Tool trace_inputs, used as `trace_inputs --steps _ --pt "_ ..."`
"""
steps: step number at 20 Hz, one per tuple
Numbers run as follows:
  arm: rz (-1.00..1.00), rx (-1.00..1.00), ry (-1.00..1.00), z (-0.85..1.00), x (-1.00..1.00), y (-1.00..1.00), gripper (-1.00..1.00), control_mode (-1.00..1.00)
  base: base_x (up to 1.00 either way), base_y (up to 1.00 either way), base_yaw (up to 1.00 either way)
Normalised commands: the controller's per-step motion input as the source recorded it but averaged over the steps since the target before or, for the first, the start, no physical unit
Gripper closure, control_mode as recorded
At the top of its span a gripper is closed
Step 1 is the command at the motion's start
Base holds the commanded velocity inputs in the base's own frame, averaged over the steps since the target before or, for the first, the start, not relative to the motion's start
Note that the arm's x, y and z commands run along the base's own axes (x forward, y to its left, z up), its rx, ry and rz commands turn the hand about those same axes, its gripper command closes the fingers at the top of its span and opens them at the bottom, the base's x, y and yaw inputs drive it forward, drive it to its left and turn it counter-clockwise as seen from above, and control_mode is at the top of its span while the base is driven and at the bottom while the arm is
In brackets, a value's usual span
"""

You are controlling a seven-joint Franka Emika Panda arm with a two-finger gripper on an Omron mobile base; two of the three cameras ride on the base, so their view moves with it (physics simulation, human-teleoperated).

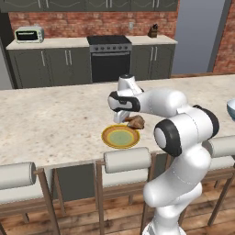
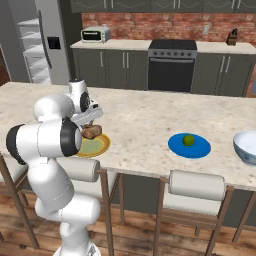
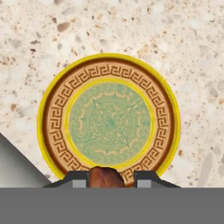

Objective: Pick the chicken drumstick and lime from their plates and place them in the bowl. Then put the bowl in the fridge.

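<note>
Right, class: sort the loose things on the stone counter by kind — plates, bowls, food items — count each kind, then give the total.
Plates: 2 — yellow-rimmed plate, blue plate.
Bowls: 1 — pale blue-white bowl.
Food items: 2 — chicken drumstick, held in the gripper just above the yellow-rimmed plate; lime on the blue plate.
Total: 5
</note>
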Motion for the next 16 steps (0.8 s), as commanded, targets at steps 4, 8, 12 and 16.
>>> trace_inputs --steps 4,8,12,16 --pt "0.0 0.0 0.0 0.0 0.0 0.0 1.0 -1.0 0.0 0.0 0.0" --pt "0.0 0.0 0.0 0.0 0.0 0.0 1.0 -1.0 0.0 0.0 0.0" --pt "0.0 0.0 0.0 0.0 0.0 0.0 1.0 1.0 0.0 0.0 0.0" --pt "0.0 0.0 0.0 0.0 0.0 0.0 1.0 1.0 0.0 0.0 0.0"
